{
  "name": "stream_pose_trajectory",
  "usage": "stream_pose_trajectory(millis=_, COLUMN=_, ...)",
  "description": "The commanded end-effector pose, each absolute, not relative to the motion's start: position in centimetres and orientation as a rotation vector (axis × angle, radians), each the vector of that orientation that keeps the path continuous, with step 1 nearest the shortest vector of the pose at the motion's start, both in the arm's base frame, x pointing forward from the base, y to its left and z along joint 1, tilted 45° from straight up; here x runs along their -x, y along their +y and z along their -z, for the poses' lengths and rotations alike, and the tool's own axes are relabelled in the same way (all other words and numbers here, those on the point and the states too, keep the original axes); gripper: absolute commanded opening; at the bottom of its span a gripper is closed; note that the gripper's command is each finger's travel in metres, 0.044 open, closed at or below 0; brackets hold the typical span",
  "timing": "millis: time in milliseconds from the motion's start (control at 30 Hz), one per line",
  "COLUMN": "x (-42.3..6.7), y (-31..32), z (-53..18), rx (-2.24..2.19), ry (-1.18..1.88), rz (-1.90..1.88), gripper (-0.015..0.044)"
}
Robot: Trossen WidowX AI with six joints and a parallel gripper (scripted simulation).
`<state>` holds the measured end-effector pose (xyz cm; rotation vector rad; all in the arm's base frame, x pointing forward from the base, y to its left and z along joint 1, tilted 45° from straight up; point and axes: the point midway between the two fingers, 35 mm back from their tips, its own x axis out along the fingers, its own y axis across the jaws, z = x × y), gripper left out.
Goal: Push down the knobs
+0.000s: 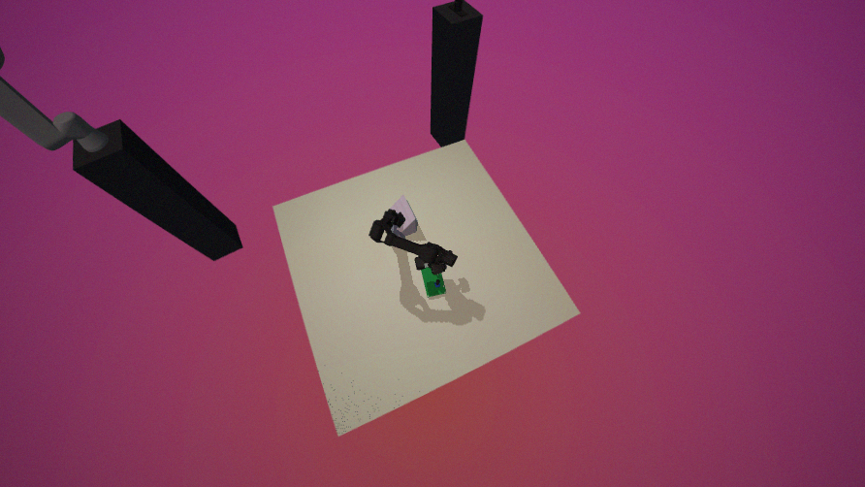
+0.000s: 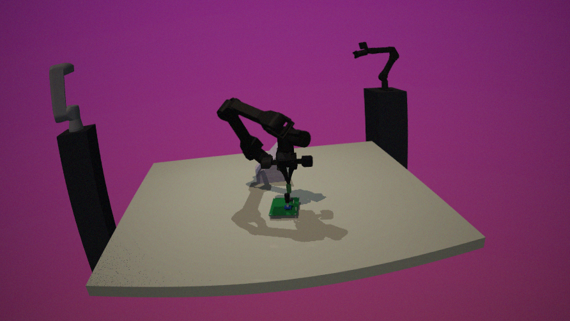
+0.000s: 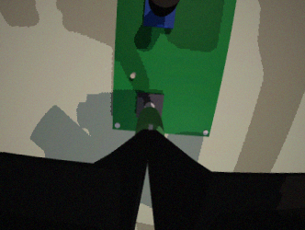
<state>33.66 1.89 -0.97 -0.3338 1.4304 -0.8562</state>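
The green circuit board [image 1: 436,289] [image 2: 277,210] [image 3: 189,78] stands on the table [image 1: 363,339] [image 2: 199,239]. A second small dark-green knob [image 3: 149,119] sits on a grey potentiometer [image 3: 151,103] at the board's near edge. My gripper [image 3: 149,136] [image 2: 287,185] [image 1: 431,269] is shut with nothing between its fingers. Its tips point straight down right over the near knob. I cannot tell whether they touch it.
The arm's pale base block [image 1: 406,216] [image 2: 275,172] stands behind the board. Black pillars with robot arms on top stand off the table at the left [image 2: 81,191] and the back right [image 2: 386,119]. The arm's shadow lies around the board.
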Motion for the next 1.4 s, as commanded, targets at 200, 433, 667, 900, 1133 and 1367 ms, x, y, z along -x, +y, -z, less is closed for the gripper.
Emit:
stream_pose_trajectory(millis=200, x=-33.6, y=1.0, z=1.7, rx=0.332, ry=1.431, rz=0.863, gripper=0.0000)
stream_pose_trajectory(millis=433, x=-33.6, y=0.8, z=1.9, rx=0.332, ry=1.431, rz=0.863, gripper=0.0000)
stream_pose_trajectory(millis=667, x=-33.6, y=0.4, z=2.3, rx=0.332, ry=1.431, rz=0.864, gripper=0.0000)
stream_pose_trajectory(millis=900, x=-33.6, y=0.3, z=2.4, rx=0.332, ry=1.431, rz=0.864, gripper=0.0000)
stream_pose_trajectory(millis=1133, x=-33.5, y=-0.1, z=2.8, rx=0.332, ry=1.431, rz=0.864, gripper=0.0000)
stream_pose_trajectory(millis=1367, x=-33.5, y=-0.1, z=2.8, rx=0.332, ry=1.431, rz=0.864, gripper=0.0000)
